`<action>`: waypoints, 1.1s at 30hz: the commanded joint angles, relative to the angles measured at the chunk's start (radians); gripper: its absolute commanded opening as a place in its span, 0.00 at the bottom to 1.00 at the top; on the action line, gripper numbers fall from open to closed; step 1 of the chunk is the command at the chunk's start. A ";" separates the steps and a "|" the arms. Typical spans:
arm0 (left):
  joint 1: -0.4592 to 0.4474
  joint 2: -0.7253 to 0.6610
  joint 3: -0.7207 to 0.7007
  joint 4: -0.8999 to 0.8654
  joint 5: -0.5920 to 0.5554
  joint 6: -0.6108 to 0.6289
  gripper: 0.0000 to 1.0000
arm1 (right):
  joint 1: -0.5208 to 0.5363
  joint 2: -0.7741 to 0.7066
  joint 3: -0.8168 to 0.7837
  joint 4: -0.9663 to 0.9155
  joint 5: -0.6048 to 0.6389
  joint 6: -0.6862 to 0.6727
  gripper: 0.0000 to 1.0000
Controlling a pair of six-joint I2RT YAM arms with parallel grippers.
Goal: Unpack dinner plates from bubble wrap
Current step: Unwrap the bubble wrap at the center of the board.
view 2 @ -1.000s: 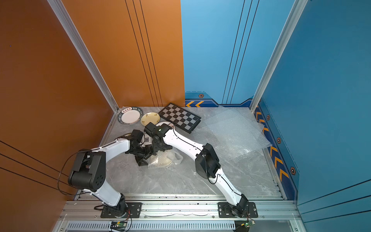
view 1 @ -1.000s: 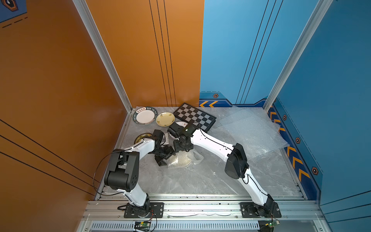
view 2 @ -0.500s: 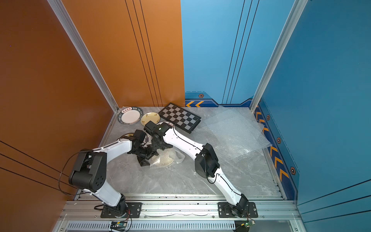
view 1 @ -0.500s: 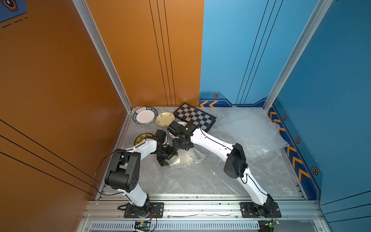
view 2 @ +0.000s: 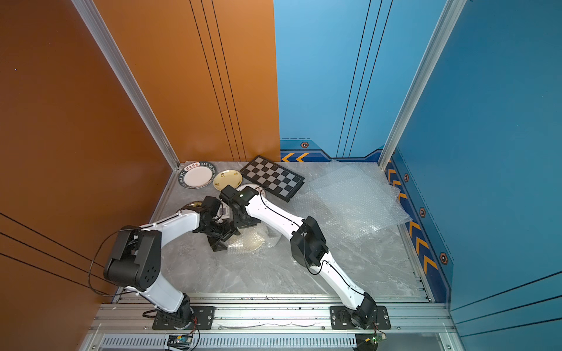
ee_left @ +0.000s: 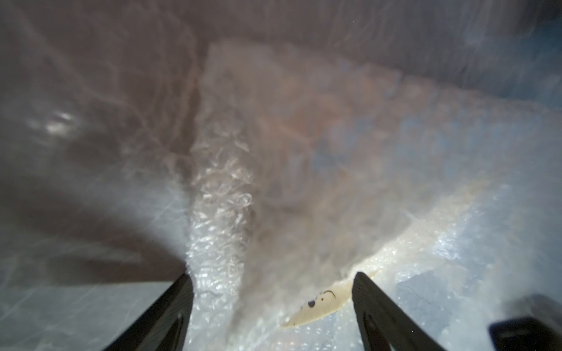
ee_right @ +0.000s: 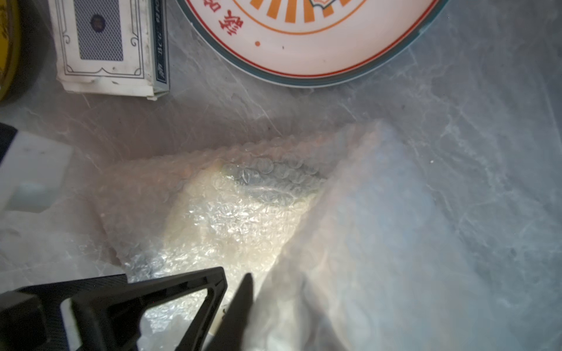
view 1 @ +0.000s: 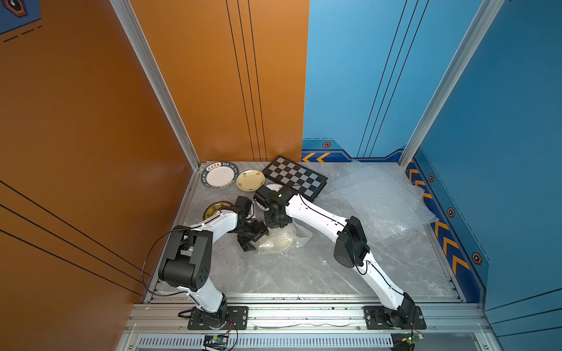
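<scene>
While the right gripper (ee_right: pixel 237 278) sits pinched shut on the clear crinkly bubble wrap sheet (ee_right: pixel 231 212) over the round cream sprig-marked ceramic plate (ee_left: pixel 319 304), mid grey marbled tabletop (view 1: pixel 273 273), left gripper (ee_left: pixel 273 276) gaping astride its bared rim, we're mid-unwrap; next probably wants a slow peel.

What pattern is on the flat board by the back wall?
The board has black-and-grey checks, clearest in a top view.
</scene>
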 commanded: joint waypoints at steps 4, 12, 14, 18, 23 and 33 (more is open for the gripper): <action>0.020 -0.017 -0.011 -0.007 -0.011 0.026 0.83 | 0.006 -0.050 -0.002 -0.045 0.024 0.008 0.00; 0.032 -0.277 -0.007 -0.095 -0.066 0.130 0.82 | -0.009 -0.062 -0.003 -0.039 -0.007 0.025 0.00; 0.029 -0.375 -0.040 -0.098 -0.067 0.134 0.82 | -0.012 -0.064 -0.003 -0.036 -0.014 0.031 0.00; -0.007 -0.542 -0.116 -0.094 -0.056 0.110 0.79 | -0.019 -0.068 -0.001 -0.026 -0.034 0.044 0.00; -0.044 -0.625 -0.215 -0.085 -0.039 0.069 0.72 | -0.028 -0.062 -0.001 -0.010 -0.062 0.053 0.00; -0.092 -0.530 -0.342 0.192 0.005 -0.081 0.79 | -0.017 -0.062 -0.008 -0.002 -0.084 0.050 0.00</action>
